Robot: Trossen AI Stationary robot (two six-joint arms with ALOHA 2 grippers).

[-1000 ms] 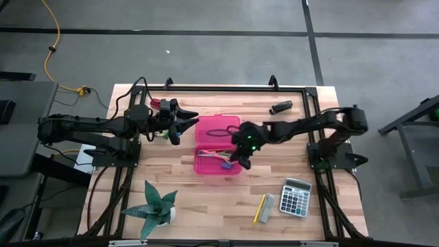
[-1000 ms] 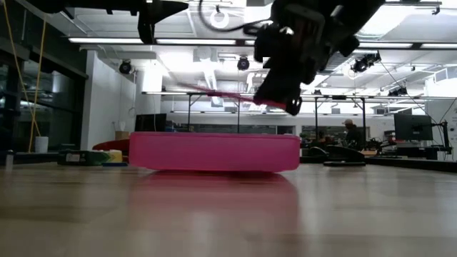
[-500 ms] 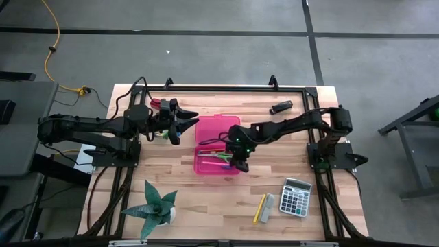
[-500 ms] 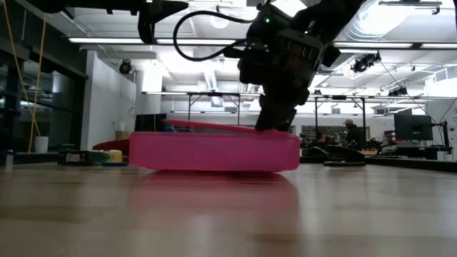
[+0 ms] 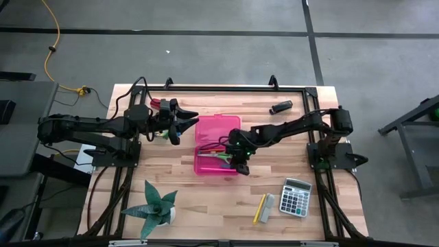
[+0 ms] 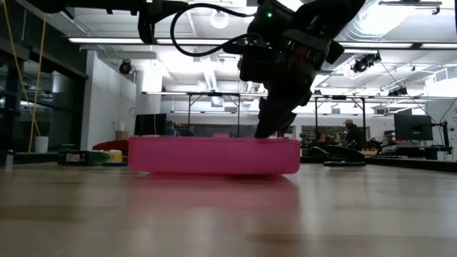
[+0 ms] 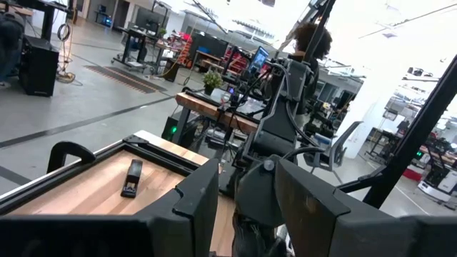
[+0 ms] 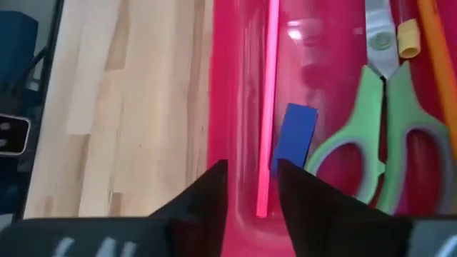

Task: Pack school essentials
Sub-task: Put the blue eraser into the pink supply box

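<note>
The pink case (image 5: 217,132) lies open mid-table, seen from the side in the low view (image 6: 214,155). In its near half lie a pink pencil (image 8: 270,100), a small blue piece (image 8: 294,137), green-handled scissors (image 8: 371,135) and an orange pencil (image 8: 437,64). My right gripper (image 5: 238,162) slants down into that half at its right end, open. Its fingertips (image 8: 253,187) stand on either side of the pink pencil's near end without touching it. My left gripper (image 5: 184,121) hangs level above the table, left of the case lid, open (image 7: 246,207) and holding nothing.
Near the front right lie a calculator (image 5: 298,197), a grey block (image 5: 269,203) and a yellow pencil (image 5: 260,208). A green spiky plant (image 5: 154,206) stands at the front left, and a small black object (image 5: 280,107) lies at the far right. A black frame (image 5: 226,89) rims the table.
My right gripper has sunk, tipping steeper, and dipped into the case. The pink pencil, carried above the case a second ago, came down slanting onto it and now lies inside, free of the fingers.
</note>
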